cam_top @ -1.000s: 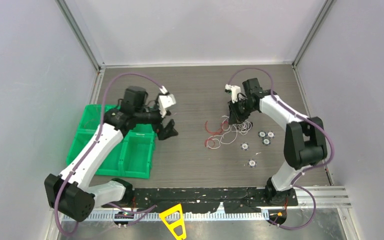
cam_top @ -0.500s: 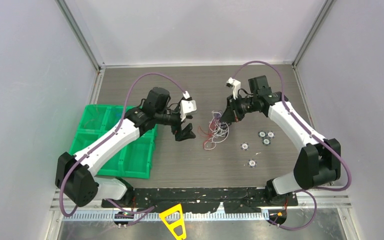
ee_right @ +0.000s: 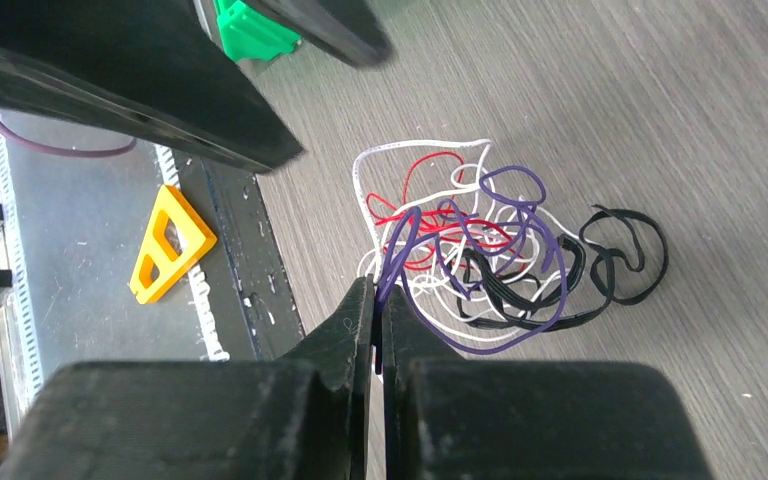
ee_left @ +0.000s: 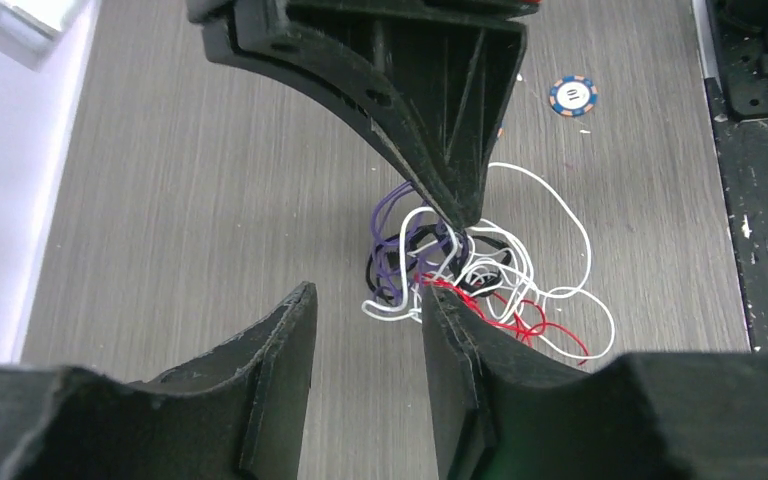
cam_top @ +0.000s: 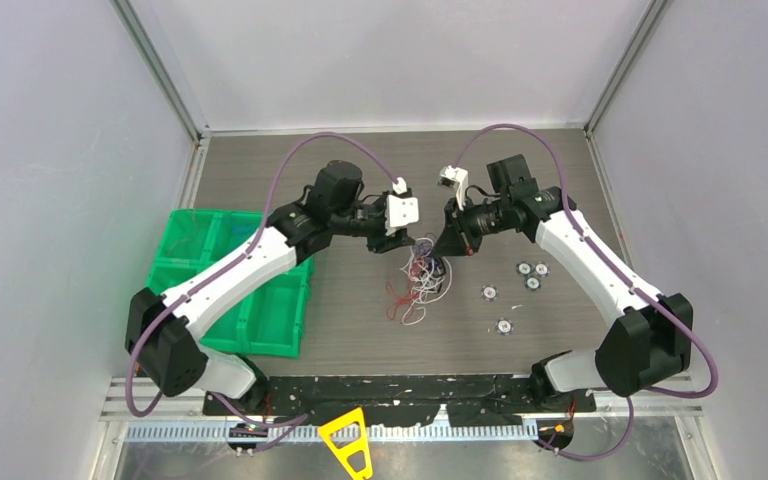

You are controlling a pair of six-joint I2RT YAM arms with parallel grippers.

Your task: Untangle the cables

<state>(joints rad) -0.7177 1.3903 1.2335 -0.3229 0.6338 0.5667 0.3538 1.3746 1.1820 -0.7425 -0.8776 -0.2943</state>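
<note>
The cables (cam_top: 420,278) are a tangled bunch of white, purple, red and black wires, hanging from my right gripper (cam_top: 448,246) and trailing onto the table. In the right wrist view the right gripper (ee_right: 378,287) is shut on a purple cable, with the rest of the cables (ee_right: 480,250) spread beyond its tips. My left gripper (ee_left: 367,293) stands open just in front of the cables (ee_left: 460,270), with nothing between its fingers; a white loop lies by its right fingertip (ee_left: 430,300). From above, the left gripper (cam_top: 397,243) sits close to the left of the bunch.
A green divided bin (cam_top: 230,300) stands at the left, under the left arm. Several small round discs (cam_top: 533,270) lie right of the cables. A yellow triangle (cam_top: 350,440) rests across the white toothed strip at the near edge.
Both arms swung in toward the table's middle. The right gripper lifted the bunch and carried it left. The left gripper's jaws narrowed while nearing the bunch.
</note>
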